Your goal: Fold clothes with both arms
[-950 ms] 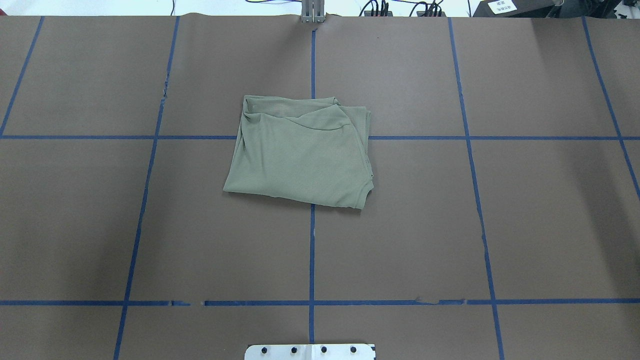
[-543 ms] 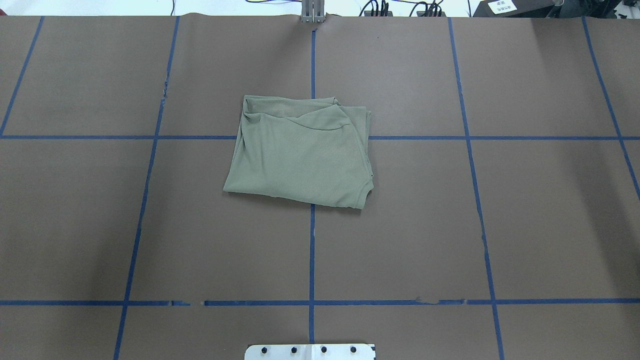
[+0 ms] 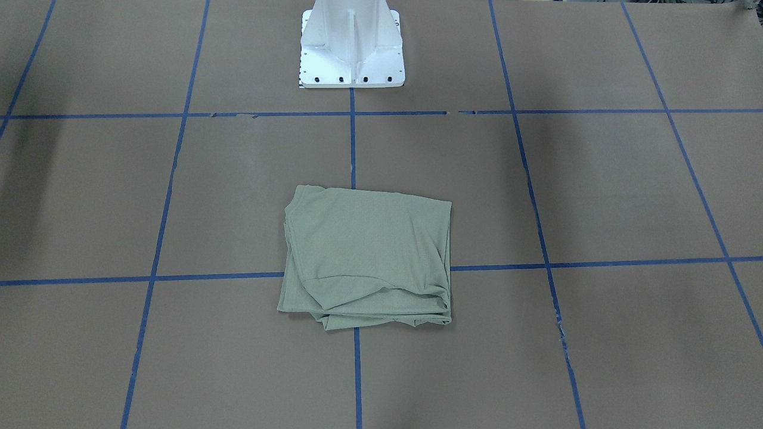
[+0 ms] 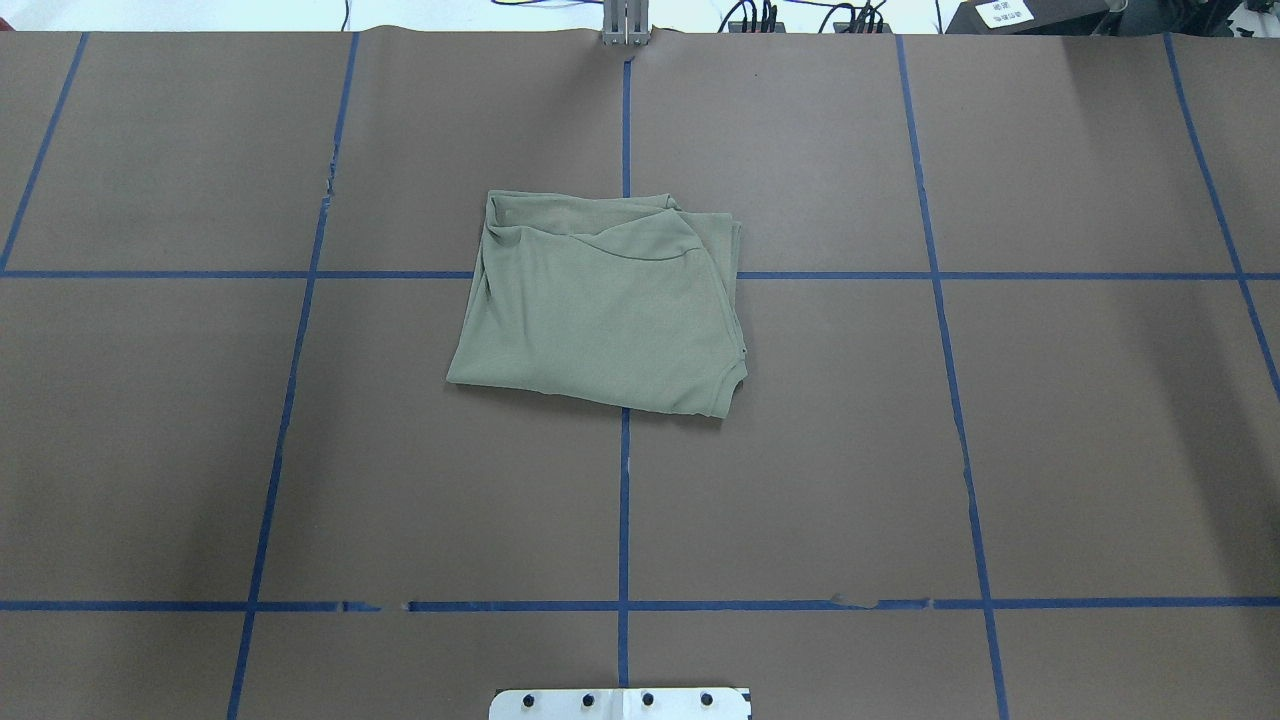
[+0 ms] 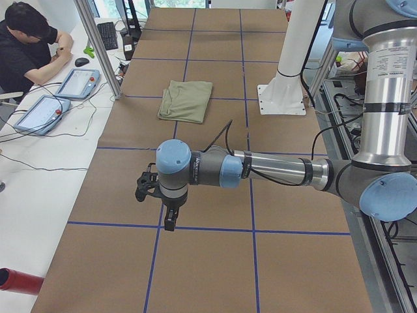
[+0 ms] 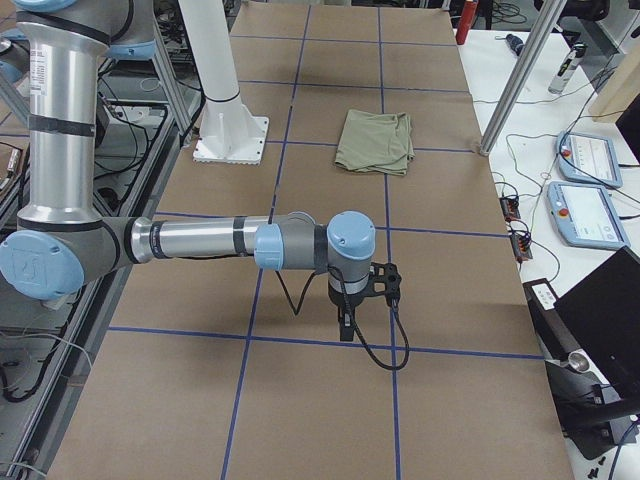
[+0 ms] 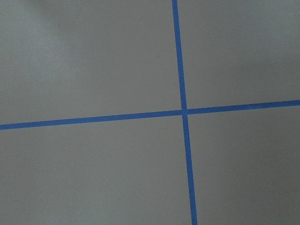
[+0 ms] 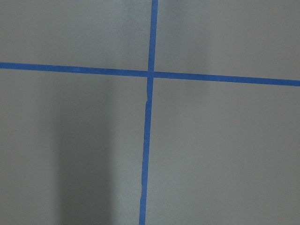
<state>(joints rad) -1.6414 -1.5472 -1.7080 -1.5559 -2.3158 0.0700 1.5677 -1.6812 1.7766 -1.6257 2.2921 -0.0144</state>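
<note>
The pale sage-green shirt (image 4: 600, 310) lies folded into a rough square at the middle of the brown table, where two blue tape lines cross. It also shows in the front-facing view (image 3: 369, 256), the left view (image 5: 186, 100) and the right view (image 6: 375, 140). Both arms are away from it, over the table's ends. My left gripper (image 5: 169, 220) points down over bare table, far from the shirt. My right gripper (image 6: 345, 325) does the same at the other end. I cannot tell whether either is open or shut. The wrist views show only table and tape.
The white base pedestal (image 3: 351, 47) stands at the robot's edge of the table (image 4: 900, 450). A seated operator (image 5: 26, 45) and control tablets (image 5: 78, 81) are beside the far edge. Metal frame posts (image 5: 98, 45) stand along that edge.
</note>
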